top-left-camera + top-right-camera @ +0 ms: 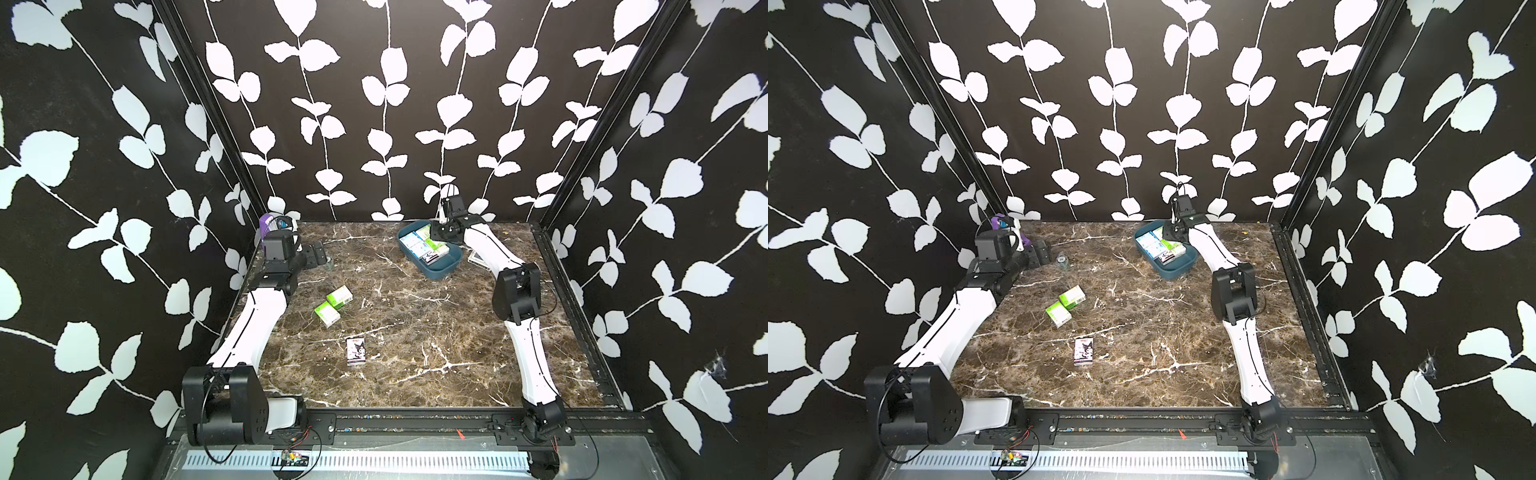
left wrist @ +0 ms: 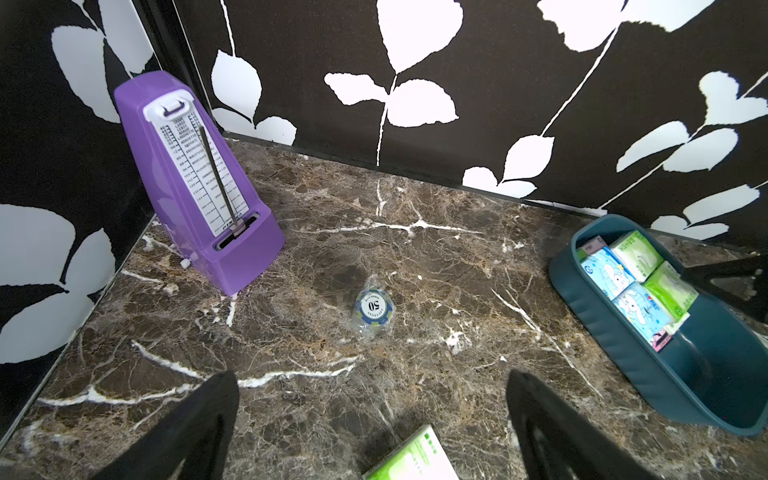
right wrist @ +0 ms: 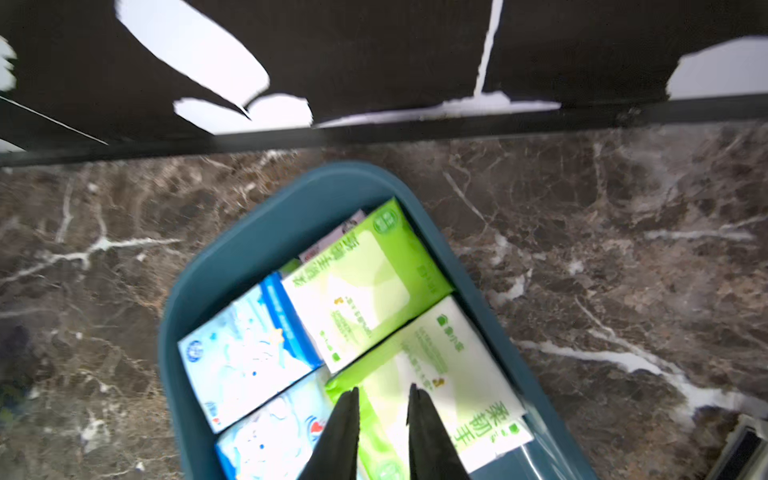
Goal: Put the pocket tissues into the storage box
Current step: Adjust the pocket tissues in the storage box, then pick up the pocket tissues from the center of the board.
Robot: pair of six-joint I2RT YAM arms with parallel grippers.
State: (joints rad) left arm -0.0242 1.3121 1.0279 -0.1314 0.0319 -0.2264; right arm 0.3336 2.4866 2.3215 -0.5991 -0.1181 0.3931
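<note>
Pocket tissues [image 1: 339, 296]: three loose on the table [image 1: 415, 353], the rest already in the box.

Far left, the purple metronome [image 2: 195, 178] stands in the corner. The left tool [image 2: 370, 374] hangs just beside it, jaws wide apart and empty, with a wrapped poker chip [image 2: 372, 307] ahead of it.

Left of centre, two green packs touch or nearly touch. They lie flat, the farther one's long axis running diagonally from near-left to far-right, the nearer one's from far-left to near-right. From the left tool they are toward the front edge and a little right. The corner of one shows between the left tool's jaws in the left wrist view. The cartoon pack [image 1: 356, 351] sits nearer the front, face up, long axis roughly front to back. The left arm is clearly nearer all three; the right is well apart.

Far right of centre is the storage box [image 1: 440, 272], long axis diagonal, packs filling its far end. The right tool [image 3: 382, 390] is over it, above a green pack [image 3: 449, 365]. Its jaws show a narrow slit and no clear grip.
</note>
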